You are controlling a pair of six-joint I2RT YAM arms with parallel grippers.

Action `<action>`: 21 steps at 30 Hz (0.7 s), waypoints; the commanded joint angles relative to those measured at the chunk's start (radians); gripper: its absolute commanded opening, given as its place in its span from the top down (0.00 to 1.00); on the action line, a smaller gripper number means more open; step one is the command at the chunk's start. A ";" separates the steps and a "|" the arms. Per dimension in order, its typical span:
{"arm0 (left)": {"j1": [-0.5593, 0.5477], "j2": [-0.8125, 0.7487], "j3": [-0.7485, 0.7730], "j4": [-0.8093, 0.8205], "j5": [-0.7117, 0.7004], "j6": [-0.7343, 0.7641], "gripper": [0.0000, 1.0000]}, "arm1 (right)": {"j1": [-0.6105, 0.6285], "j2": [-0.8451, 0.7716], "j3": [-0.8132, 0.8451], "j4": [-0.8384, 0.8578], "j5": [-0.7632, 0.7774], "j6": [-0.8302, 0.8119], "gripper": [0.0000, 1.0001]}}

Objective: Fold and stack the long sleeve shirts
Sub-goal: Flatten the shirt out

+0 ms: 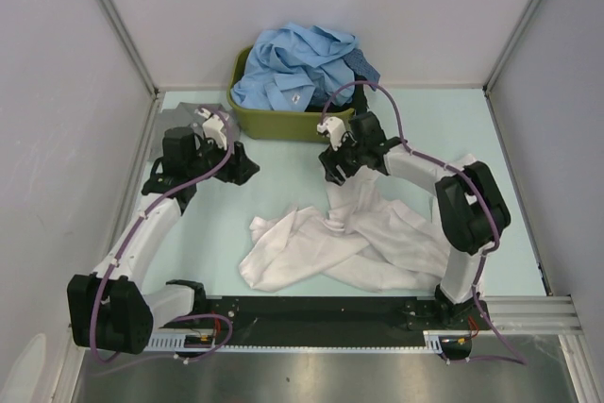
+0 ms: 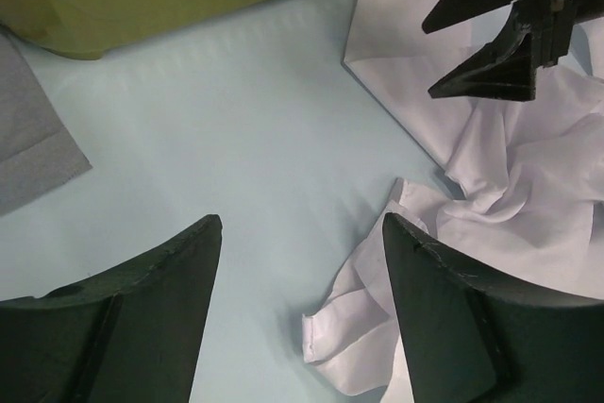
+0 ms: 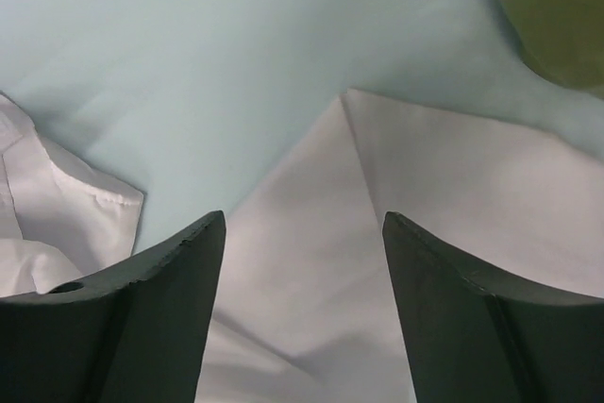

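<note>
Your left gripper stands with its black fingers wide apart and nothing between them. In its wrist view the pale-green table top and an edge of white cloth show in the gap. It hangs left of the middle, near the front left corner of the olive-green plastic tub.

Your right gripper is also spread wide and grips nothing. It sits above a flat, pointed corner of the crumpled white long-sleeved cloth shirt, and whether the tips touch the cloth you cannot tell. The left wrist view shows the same splayed fingers over that corner.

The white shirt lies loose on the table between the two arms, bunched and creased. One part reaches toward the tub and another lies below and to the right of your left gripper.

The heap of light blue collared shirts fills the tub at the back. A darker blue piece lies on its right side. A flat grey cloth shirt lies on the table just left of the tub.

The fine marks on the rail at the near edge are too small to read.
</note>
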 commanded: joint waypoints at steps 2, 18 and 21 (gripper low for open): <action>0.010 -0.024 0.023 -0.013 -0.043 0.050 0.22 | 0.034 0.125 0.105 0.011 -0.073 -0.075 0.26; -0.232 0.019 -0.018 -0.291 -0.002 0.416 0.09 | 0.008 -0.053 0.133 -0.178 -0.053 -0.031 1.00; -0.349 0.092 -0.033 -0.171 -0.083 0.338 0.09 | -0.017 -0.152 0.109 -0.200 -0.058 0.015 1.00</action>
